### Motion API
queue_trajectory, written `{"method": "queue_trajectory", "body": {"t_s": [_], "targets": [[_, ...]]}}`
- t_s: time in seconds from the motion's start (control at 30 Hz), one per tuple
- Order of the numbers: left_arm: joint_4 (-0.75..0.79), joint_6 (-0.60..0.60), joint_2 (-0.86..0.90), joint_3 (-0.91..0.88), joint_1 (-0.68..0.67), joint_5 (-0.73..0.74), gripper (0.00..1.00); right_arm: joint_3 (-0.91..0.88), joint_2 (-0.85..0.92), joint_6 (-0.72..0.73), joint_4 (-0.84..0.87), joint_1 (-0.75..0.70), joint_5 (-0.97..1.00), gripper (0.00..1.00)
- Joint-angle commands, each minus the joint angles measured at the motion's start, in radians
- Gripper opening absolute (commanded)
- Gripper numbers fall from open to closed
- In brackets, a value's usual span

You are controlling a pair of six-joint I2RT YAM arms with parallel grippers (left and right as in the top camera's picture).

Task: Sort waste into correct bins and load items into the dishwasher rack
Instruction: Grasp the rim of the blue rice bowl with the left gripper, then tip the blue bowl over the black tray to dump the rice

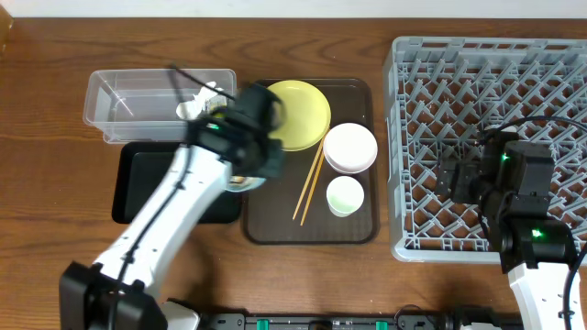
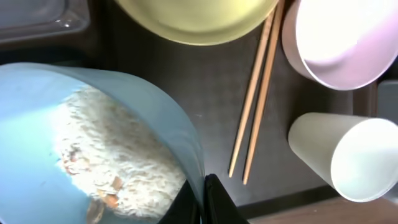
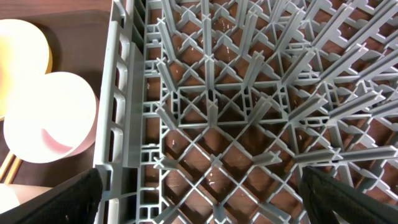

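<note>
Serving tray [image 1: 358, 229] sits mid-table, rack [image 1: 459, 82] off to its right, tub [image 1: 128, 105] back left with the flat tray [image 1: 138, 192] just in front of it. On the serving tray: plate [image 1: 303, 110] back left, empty bowl [image 1: 350, 147] right of it, cup [image 1: 345, 194] in front of that bowl, 2 chopsticks [image 1: 309, 188] just left of the cup. Rice bowl [image 2: 93, 124], rice [image 2: 118, 149] inside, at the serving tray's left edge, in front of the plate.
</note>
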Motion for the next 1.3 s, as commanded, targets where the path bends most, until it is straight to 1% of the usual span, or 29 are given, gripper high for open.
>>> {"method": "queue_trajectory", "body": {"t_s": [0.0,0.07,0.23,0.4,0.5,0.57,0.73,0.77,0.9,1.13,1.2,1.27], "targets": [[0.001,0.121,0.008,-0.004,0.15,0.272,0.06,0.02,0.0,0.013,-0.001,0.017,0.0,0.99],[0.004,0.164,0.018,-0.023,0.238,0.394,0.06,0.02,0.0,0.013,-0.001,0.017,0.0,0.99],[0.004,0.321,0.058,-0.088,0.476,0.724,0.06,0.02,0.0,0.013,-0.002,0.017,0.0,0.99],[0.004,0.432,0.137,-0.15,0.667,1.012,0.06,0.02,0.0,0.013,-0.001,0.017,0.0,0.99],[-0.002,0.475,0.192,-0.18,0.744,1.157,0.06,0.02,0.0,0.013,-0.002,0.017,0.0,0.99],[-0.006,0.475,0.229,-0.198,0.787,1.242,0.06,0.02,0.0,0.013,-0.004,0.017,0.0,0.99],[-0.033,0.472,0.283,-0.228,0.865,1.378,0.06,0.02,0.0,0.013,-0.005,0.017,0.0,0.99],[-0.035,0.462,0.287,-0.232,0.88,1.392,0.06,0.02,0.0,0.013,-0.005,0.017,0.0,0.99],[-0.034,0.356,0.29,-0.232,0.928,1.392,0.06,0.02,0.0,0.013,-0.004,0.017,0.0,0.99],[-0.034,0.079,0.29,-0.232,0.989,1.392,0.06,0.02,0.0,0.013,-0.005,0.017,0.0,0.99],[-0.034,0.037,0.29,-0.232,0.997,1.392,0.06,0.02,0.0,0.013,-0.008,0.017,0.0,0.99],[-0.034,0.02,0.29,-0.232,0.999,1.392,0.06,0.02,0.0,0.013,-0.008,0.017,0.0,0.99]]}}
